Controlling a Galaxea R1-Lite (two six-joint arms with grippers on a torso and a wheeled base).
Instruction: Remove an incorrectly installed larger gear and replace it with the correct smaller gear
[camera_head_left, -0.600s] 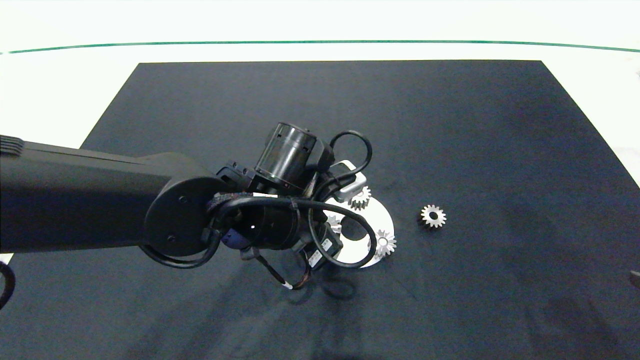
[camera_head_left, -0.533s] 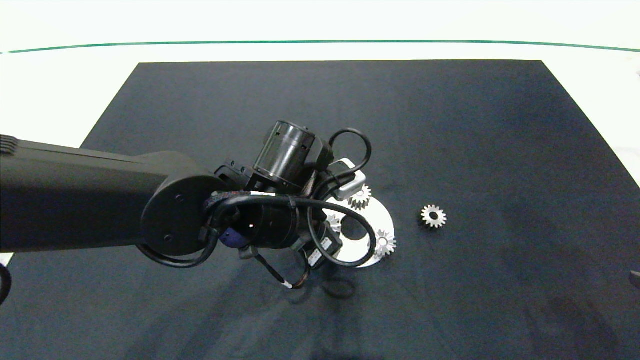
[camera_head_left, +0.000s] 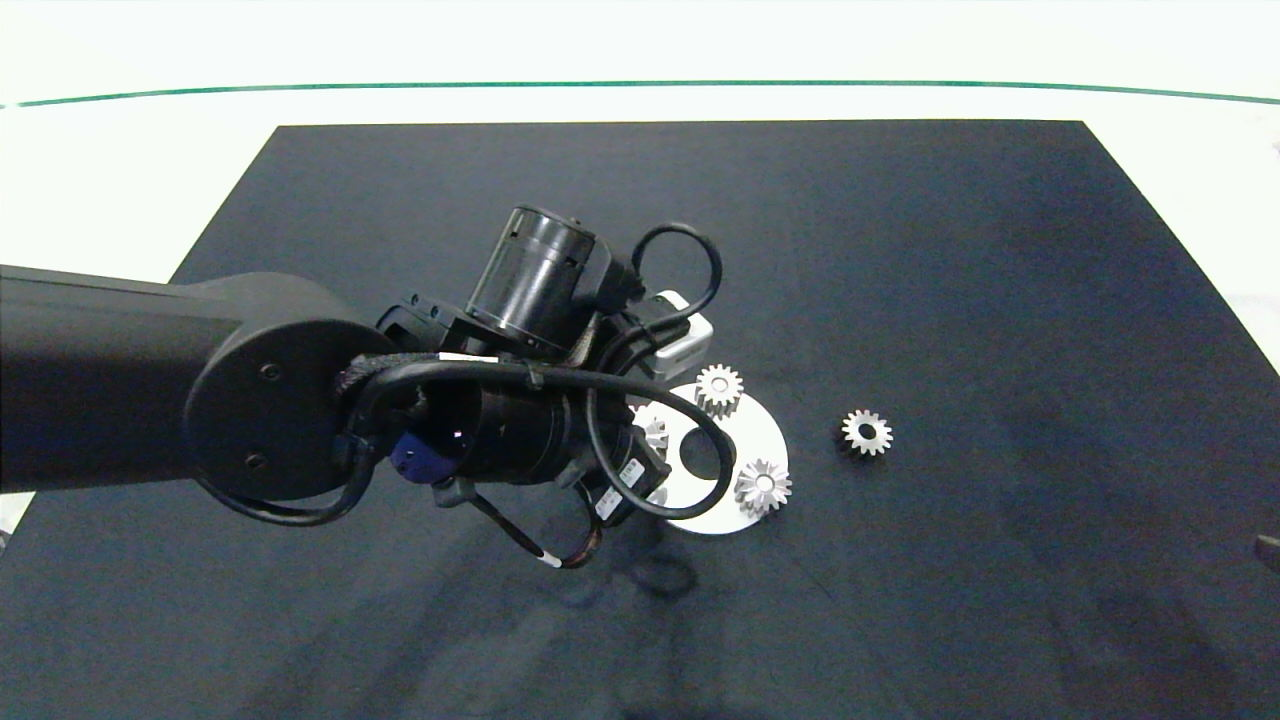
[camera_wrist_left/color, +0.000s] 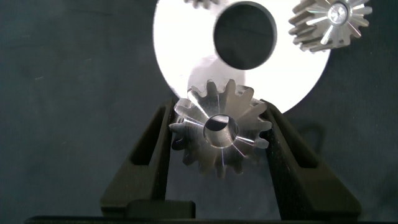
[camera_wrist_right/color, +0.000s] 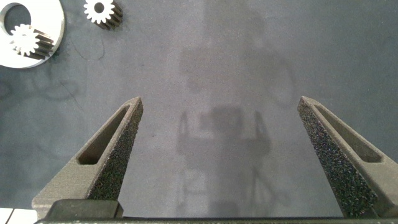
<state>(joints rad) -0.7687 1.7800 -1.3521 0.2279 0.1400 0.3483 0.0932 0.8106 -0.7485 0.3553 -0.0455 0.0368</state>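
Gripping the larger gear between its fingers at the edge of the white disc, the left tool hovers; the smaller gear lies beside the disc; the right tool gapes, idle.

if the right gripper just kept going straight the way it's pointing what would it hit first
Probably nothing but the dark mat. The open right gripper points at bare mat; the silver blunt-toothed gear and round white plate lie off to one side.
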